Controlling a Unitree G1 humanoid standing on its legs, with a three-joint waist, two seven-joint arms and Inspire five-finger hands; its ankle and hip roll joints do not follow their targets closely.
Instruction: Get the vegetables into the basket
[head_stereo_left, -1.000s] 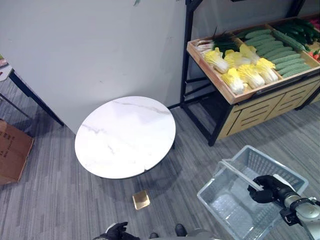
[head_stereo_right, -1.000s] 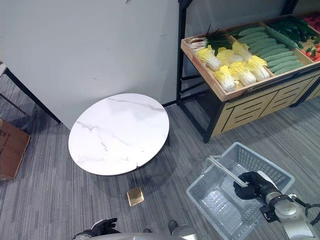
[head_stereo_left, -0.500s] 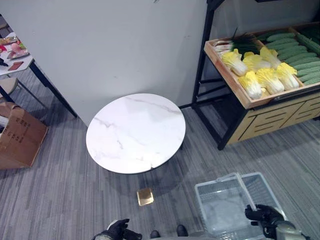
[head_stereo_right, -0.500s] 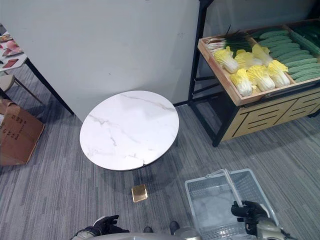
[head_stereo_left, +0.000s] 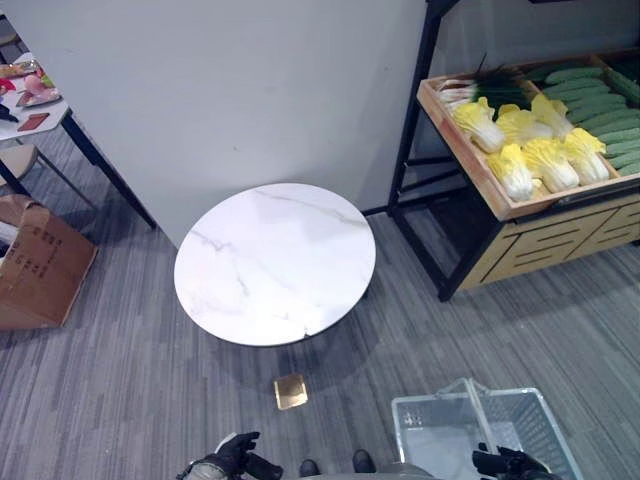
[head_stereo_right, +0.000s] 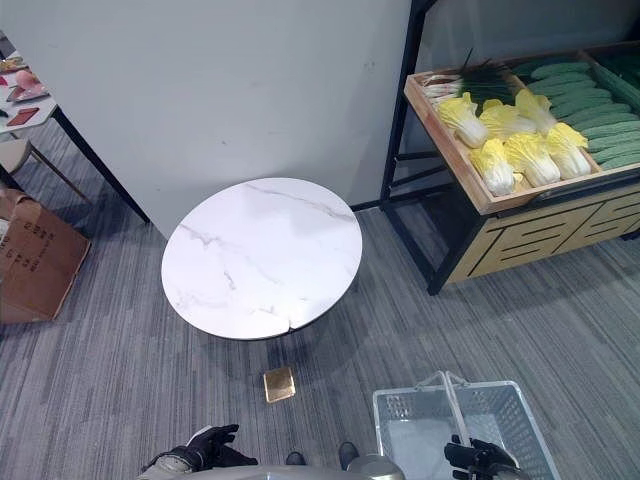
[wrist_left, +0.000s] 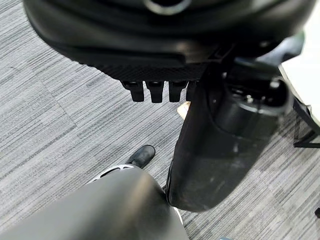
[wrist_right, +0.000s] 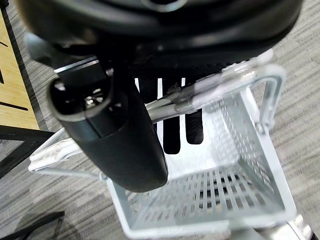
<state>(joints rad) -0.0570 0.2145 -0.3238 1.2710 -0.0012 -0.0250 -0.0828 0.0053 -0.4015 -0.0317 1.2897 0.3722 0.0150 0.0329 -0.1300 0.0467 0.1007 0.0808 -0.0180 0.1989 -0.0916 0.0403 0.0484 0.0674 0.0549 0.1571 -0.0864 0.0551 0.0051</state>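
Basket (head_stereo_right: 492, 420) of pale grey plastic mesh hangs low at the robot's right, its handle (wrist_right: 210, 90) grasped by the curled right hand (wrist_right: 125, 125). The left hand (head_stereo_left: 228, 462) hangs low with fingers loosely relaxed. Napa cabbages (head_stereo_left: 525, 150) and cucumbers (head_stereo_left: 600, 100) lie on the wooden shelf (head_stereo_left: 560, 205), beyond the round marble table (head_stereo_left: 275, 265).
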